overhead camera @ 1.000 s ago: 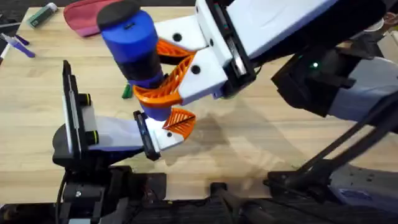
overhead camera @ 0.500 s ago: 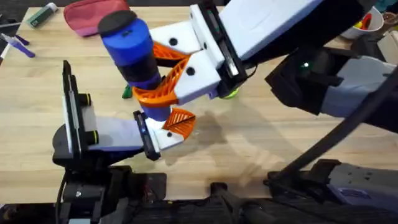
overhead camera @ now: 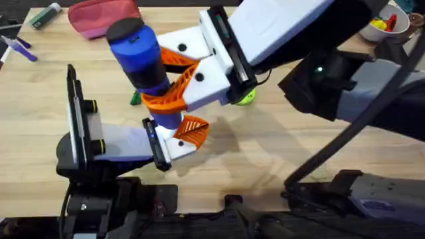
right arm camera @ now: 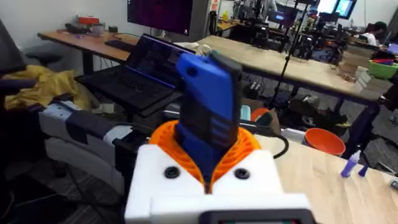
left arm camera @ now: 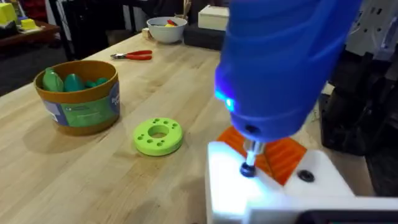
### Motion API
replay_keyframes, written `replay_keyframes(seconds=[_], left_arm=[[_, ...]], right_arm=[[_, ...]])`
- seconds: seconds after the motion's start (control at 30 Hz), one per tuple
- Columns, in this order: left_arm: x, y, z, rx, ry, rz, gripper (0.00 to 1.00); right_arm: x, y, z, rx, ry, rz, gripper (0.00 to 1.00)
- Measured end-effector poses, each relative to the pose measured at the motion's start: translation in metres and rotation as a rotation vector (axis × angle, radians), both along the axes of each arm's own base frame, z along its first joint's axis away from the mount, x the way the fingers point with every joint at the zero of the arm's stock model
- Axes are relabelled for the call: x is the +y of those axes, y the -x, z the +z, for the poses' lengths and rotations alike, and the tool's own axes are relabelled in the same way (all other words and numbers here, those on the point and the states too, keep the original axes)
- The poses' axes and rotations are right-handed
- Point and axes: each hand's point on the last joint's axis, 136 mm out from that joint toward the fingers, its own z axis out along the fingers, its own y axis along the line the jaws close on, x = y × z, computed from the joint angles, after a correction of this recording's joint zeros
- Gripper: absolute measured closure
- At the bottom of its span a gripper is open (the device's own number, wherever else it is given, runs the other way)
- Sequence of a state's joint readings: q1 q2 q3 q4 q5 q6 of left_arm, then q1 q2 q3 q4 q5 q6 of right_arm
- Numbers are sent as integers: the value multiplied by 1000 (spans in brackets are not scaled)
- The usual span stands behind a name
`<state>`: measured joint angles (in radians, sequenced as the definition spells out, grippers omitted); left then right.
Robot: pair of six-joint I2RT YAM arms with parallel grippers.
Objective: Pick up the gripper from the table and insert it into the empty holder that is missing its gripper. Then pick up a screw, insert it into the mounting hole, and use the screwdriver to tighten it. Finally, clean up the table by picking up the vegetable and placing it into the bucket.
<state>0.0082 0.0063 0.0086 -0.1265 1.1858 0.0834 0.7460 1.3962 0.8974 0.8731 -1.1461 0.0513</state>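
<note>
The screwdriver, a smooth blue cylindrical powered tool with a black cap and a thin silver tip, stands nearly upright over the near left part of the pale wooden desk. The right pincer, white blocks with orange ribbed lattice pads, is clamped around its barrel. In the left wrist view the silver tip sits on a screw in the top of the holder, a white blocky plastic finger mount. A blue light glows on the barrel. The orange ribbed wedge-shaped fingertip is seated in that holder, which ends the left arm lying low by the near edge; whether the left pincer is parted or closed cannot be told. Beyond the holder lies a lime-green ring-shaped disc with small holes, then the round gold-brown bucket with a green label band, green pieces inside. Red-handled pliers and a white bowl sit farther off.
</note>
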Motion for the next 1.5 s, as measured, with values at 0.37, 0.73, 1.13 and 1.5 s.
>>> replay_keyframes(seconds=[0.37, 0.73, 1.13, 1.5], left_arm=[[0, 0, 0, 0, 0, 0, 985], [0, 0, 0, 0, 0, 0, 985], [0, 0, 0, 1, 0, 0, 985], [0, 0, 0, 1, 0, 1, 985]], right_arm=[[0, 0, 0, -2, 0, 2, 977], [-1, 2, -2, -9, 3, 13, 977], [-1, 2, -2, -16, 0, 13, 977], [2, -1, -8, -11, 10, 15, 977]])
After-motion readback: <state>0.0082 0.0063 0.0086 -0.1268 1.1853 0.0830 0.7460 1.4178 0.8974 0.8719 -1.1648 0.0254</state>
